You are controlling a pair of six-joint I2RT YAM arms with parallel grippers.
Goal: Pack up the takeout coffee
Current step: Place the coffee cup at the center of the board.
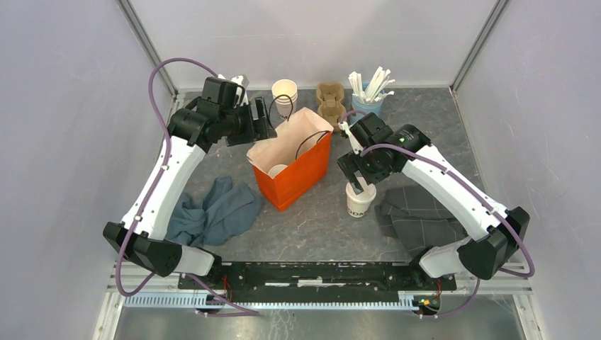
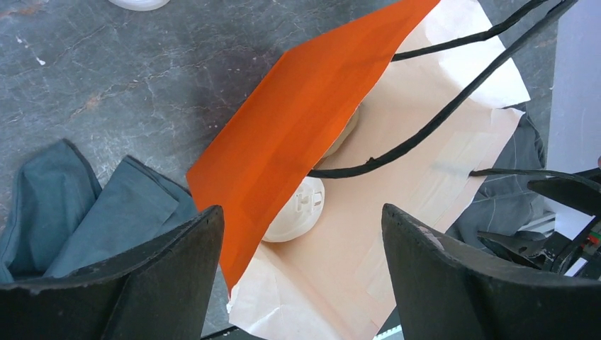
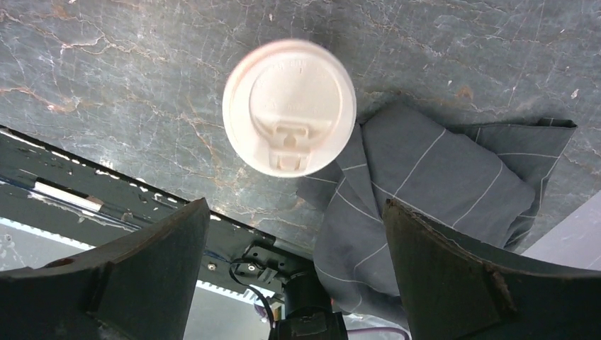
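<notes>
Takeout coffee (image 1: 360,202): round white lid (image 3: 288,106) (smooth plastic).

Worktop (image 1: 319,227) is a dark grey marble-look slab with pale veins. On the near-left part sits a crumpled blue-grey cloth (image 1: 216,211). Over on the near-right is a darker grey cloth (image 1: 414,216) with thin light lines in a check pattern (the right wrist view shows those lines way better). Along the back edge, left to right: a stack of lidless cream cups (image 1: 284,92), some brown moulded-pulp cup carriers (image 1: 330,100), then a light blue cup (image 1: 368,106) stuffed with white sticks (image 1: 373,81). Straws or stirrers, can't tell.
</notes>
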